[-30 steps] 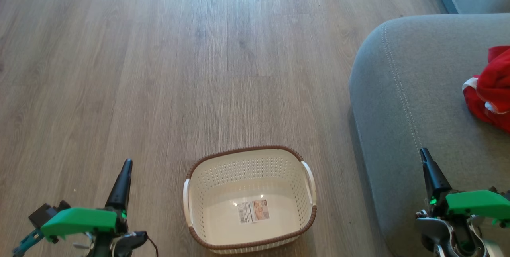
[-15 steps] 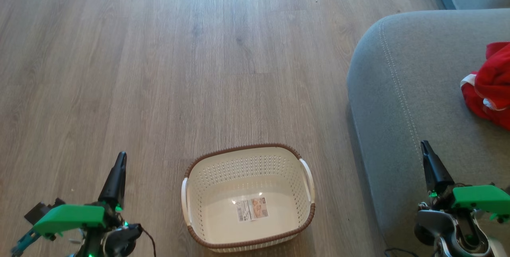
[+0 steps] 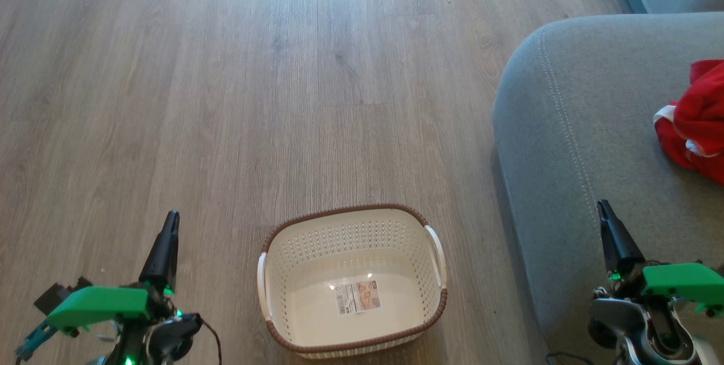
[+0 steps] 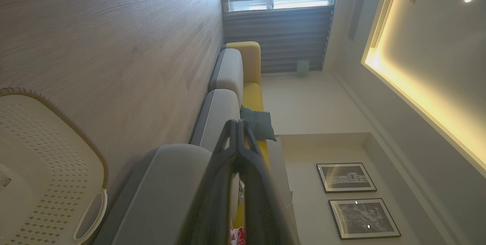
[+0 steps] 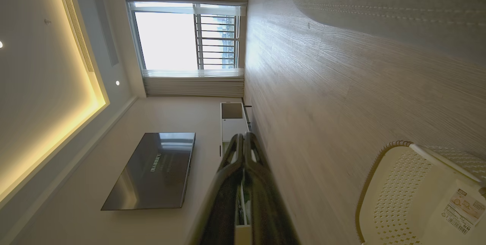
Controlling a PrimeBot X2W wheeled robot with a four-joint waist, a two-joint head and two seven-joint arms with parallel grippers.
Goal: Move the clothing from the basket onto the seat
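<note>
clothing (image 3: pixel 700 121) cut off at edge on seat (image 3: pixel 565 127), left gripper (image 3: pixel 170 222) and right gripper (image 3: pixel 604 212) clenched

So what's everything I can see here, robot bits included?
basket: one, cream-white with brown rim, on the floor
label: one, white, on the basket's bottom
clothing: one red heap with white bands, on the seat; number of pieces unclear
seat: one, grey, right of the basket
floor: grey-brown wood planks
television: one, dark, on a wall
framed pictures: two, dark frames, on a wall
left gripper: dark fingers, shut, left of the basket
right gripper: dark fingers, shut, over the seat
</note>
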